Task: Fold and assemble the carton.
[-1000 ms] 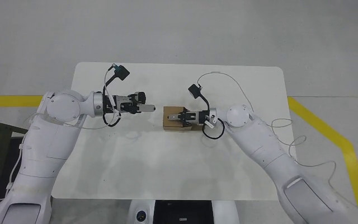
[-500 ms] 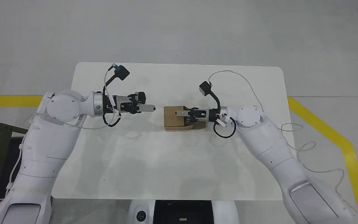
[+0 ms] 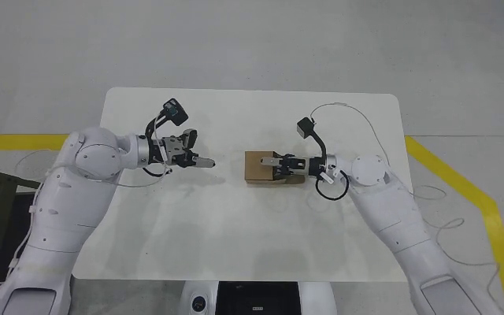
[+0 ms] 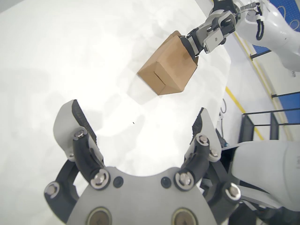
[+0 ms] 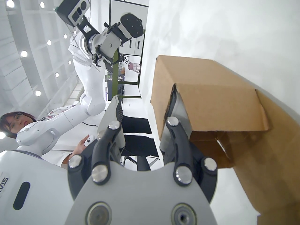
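A brown carton point(image 3: 262, 167) lies on its side near the middle of the white table point(image 3: 236, 228). Its closed end point(image 4: 154, 76) faces my left gripper. My right gripper point(image 3: 277, 163) is at the carton's open end, open, with one finger point(image 5: 174, 104) tucked under a folded flap point(image 5: 211, 99) and the other finger point(image 5: 114, 111) free outside the carton. My left gripper point(image 4: 138, 108) hangs open and empty over the bare table, a short way left of the carton point(image 4: 167, 71). In the top view, the left gripper point(image 3: 205, 162) points toward the carton.
Cables loop over the table's far right part point(image 3: 346, 110). A yellow floor line point(image 3: 453, 177) runs past the table's right edge. In the right wrist view a person point(image 5: 16, 122) stands behind the robot with a small device in hand.
My right arm has drawn back to the right and the carton has slid right with it. My left gripper has turned and tilted slightly, and the gap to the carton has widened.
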Motion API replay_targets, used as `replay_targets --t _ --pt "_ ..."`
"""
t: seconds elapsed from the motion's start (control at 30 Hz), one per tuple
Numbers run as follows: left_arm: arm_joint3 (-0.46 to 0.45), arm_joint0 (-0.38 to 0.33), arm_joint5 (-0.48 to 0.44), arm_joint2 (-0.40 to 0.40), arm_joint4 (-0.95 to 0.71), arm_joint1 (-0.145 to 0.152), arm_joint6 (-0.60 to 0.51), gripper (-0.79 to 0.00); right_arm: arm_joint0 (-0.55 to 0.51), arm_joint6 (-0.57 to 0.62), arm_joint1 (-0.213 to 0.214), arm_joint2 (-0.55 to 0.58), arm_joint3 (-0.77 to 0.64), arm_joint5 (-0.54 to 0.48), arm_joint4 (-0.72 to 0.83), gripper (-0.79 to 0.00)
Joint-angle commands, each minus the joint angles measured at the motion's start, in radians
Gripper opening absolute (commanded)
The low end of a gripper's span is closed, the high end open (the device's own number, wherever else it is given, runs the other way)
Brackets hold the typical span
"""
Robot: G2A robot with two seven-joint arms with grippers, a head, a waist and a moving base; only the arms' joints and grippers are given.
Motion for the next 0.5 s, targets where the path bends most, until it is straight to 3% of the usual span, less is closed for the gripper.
replay_targets --t 0.0,0.23,0.47 --pt "0.006 -0.004 -0.033 0.013 0.061 -0.002 0.054 0.0 0.001 -0.01 -0.003 -0.01 0.01 0.005 -0.004 -0.434" --pt "0.01 -0.006 -0.114 0.052 0.156 -0.006 0.148 0.0 0.022 -0.018 -0.017 -0.043 0.036 0.006 -0.003 -0.437" --pt "-0.008 -0.004 -0.181 0.101 0.285 -0.012 0.235 0.0 0.01 0.027 -0.002 0.003 0.025 -0.001 0.007 -0.425"
